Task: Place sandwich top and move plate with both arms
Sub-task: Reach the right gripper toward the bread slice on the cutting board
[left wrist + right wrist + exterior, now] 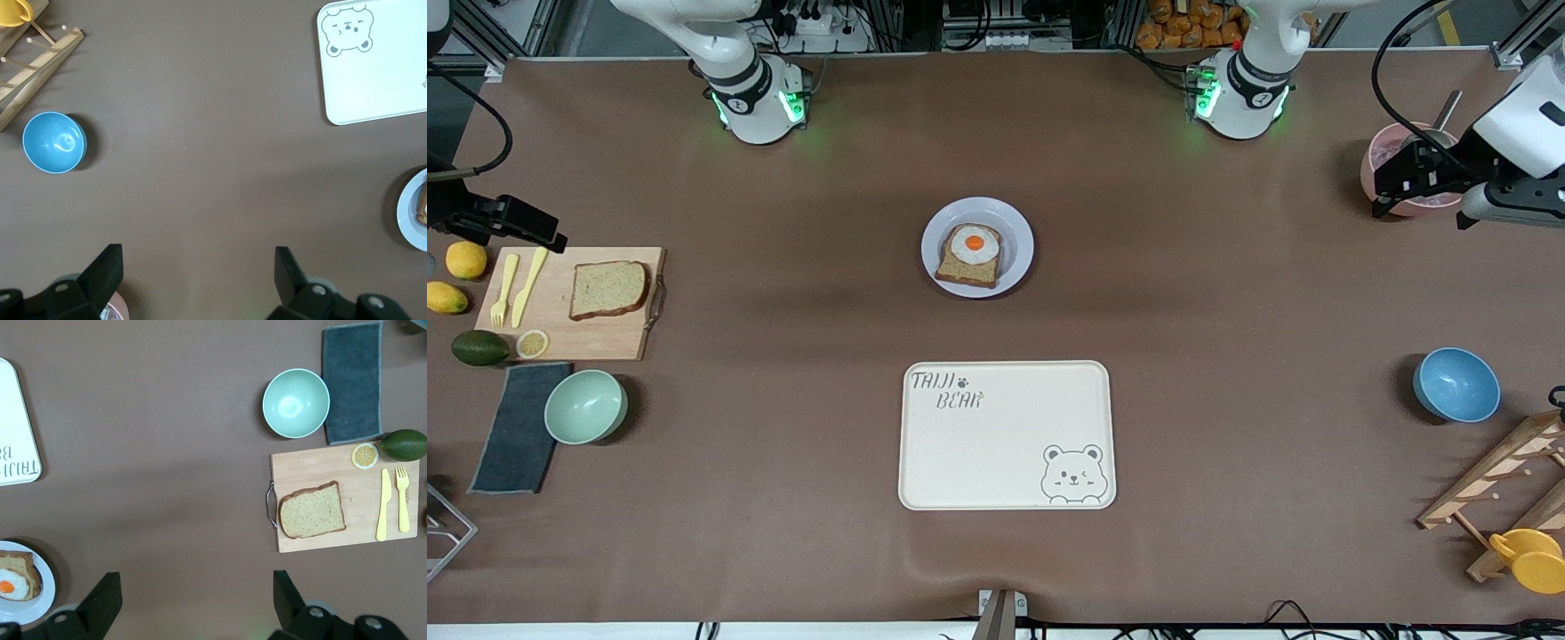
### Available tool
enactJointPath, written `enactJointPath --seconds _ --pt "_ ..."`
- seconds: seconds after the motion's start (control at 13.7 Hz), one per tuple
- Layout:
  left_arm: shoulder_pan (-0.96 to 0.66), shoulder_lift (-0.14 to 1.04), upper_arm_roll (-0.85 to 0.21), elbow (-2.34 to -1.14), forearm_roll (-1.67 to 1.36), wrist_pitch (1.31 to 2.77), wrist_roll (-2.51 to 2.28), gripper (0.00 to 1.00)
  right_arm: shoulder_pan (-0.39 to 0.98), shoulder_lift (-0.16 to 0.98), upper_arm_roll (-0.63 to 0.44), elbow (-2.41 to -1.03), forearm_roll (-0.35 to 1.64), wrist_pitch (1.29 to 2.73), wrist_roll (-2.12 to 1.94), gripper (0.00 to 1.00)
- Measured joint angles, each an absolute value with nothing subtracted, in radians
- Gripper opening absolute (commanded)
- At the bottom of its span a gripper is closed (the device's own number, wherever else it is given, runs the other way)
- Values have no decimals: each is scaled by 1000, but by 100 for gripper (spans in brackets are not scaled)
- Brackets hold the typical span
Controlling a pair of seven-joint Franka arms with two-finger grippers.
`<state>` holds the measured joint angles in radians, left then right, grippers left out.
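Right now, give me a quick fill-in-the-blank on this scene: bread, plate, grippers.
1. The sandwich top lies on the wooden ____.
2. The slice already on the plate carries a fried ____.
3. The left gripper has its fingers ____, up over the pink bowl.
4. The right gripper, open, hangs at its arm's end of the table; the cream tray lies ____ to the front camera than the plate.

Missing words: cutting board; egg; open; nearer
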<state>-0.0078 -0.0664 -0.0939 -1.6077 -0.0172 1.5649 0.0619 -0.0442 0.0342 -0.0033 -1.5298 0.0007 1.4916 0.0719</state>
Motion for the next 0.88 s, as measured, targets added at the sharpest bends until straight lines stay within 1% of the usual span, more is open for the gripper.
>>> enactJointPath --seconds 0.58,0.88 --pt "-9 -65 -96 -1578 -17 1565 94 100 -51 35 -8 -1541 1 1488 72 100" --pt "-11 -57 -102 -1578 -17 1565 94 100 -78 49 -9 -1554 0 1492 30 100"
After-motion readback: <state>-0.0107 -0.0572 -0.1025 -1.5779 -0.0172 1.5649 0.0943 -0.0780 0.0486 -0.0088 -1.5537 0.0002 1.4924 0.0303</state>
